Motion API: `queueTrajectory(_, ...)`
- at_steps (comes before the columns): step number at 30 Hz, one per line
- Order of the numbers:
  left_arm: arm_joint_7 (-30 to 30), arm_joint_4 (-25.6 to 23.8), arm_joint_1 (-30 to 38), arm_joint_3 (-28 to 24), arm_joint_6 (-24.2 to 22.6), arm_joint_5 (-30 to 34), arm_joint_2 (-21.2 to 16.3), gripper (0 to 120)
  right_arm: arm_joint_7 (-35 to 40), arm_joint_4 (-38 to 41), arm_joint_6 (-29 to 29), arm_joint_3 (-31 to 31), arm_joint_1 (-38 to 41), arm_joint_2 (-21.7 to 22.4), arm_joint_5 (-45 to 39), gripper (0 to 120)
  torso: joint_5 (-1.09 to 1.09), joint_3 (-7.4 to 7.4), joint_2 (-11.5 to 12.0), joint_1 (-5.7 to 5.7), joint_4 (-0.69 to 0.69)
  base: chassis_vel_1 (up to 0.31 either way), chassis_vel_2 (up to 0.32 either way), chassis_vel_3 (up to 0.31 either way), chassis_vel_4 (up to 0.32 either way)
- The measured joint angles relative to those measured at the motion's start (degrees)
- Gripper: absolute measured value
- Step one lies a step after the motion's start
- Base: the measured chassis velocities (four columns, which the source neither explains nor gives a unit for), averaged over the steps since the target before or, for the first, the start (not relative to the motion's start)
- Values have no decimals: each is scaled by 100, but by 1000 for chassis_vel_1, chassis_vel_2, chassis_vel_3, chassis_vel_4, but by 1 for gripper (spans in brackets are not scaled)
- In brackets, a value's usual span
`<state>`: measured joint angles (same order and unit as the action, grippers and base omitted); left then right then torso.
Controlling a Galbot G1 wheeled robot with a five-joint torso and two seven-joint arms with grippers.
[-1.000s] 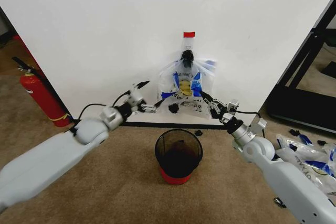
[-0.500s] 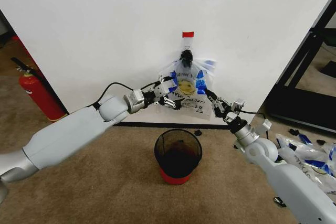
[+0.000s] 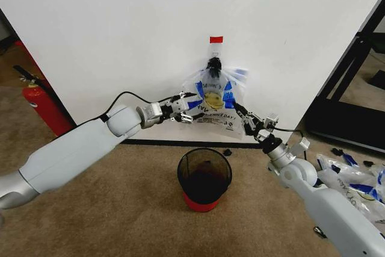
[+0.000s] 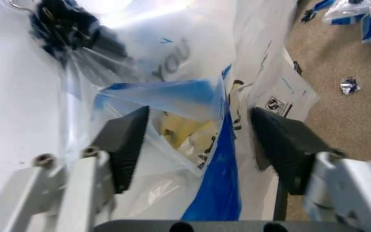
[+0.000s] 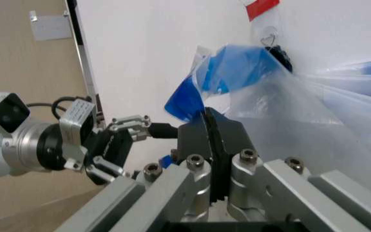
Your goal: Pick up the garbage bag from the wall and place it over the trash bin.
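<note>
Thin crinkled garbage bag [image 3: 212, 102] hangs clipped; left gripper [image 3: 187, 113] spread around it, right gripper [image 3: 242, 118] pinching it.

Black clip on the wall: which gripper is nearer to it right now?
Left. The left gripper is open around the bag just below the clip; the right gripper pinches the bag's right edge.
</note>
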<state>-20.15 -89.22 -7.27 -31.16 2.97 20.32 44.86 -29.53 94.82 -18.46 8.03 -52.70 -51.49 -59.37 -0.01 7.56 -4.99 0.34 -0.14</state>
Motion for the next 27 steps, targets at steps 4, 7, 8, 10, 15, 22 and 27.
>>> queueTrajectory(4, -130, -110, 33, 13, 14, -9, -112, 51, -1, 25, 0, 1, 0, -19, 43, 0, 1, 0, 0, 0, 1, 0, 0, 0, 0)
queueTrajectory(7, -144, -120, 27, 24, 16, -37, -125, 55, 0, 45, -1, 1, -2, -23, 57, 0, 0, 0, 0, 0, 1, 0, 0, 0, 0)
queueTrajectory(8, -149, -120, 18, 33, 18, -55, -125, 55, 0, 49, -1, 1, -4, -23, 64, 0, 0, 0, 0, -1, 1, 0, 0, 0, 0)
queueTrajectory(10, -155, -108, 1, 51, 22, -92, -127, 55, 0, 57, -1, 1, -5, -18, 72, 0, 0, 0, 0, 0, 1, 0, 0, 0, 0)
queueTrajectory(15, -195, -99, -4, 72, 33, -177, -172, 50, 17, 82, 0, 0, 9, -8, 76, 0, 0, 0, 0, -1, 0, 0, 0, 0, 0)
queueTrajectory(22, -286, -84, -5, 97, 43, -250, -219, 30, 27, 96, 8, -4, 53, 3, 83, 0, 0, 0, 0, 0, 0, 0, 0, 0, 0)
queueTrajectory(27, -371, 13, -83, 189, 128, -307, -187, 8, 34, 108, 10, -5, 56, 12, 83, 0, 0, 0, 0, 0, 0, 0, 0, 0, 0)
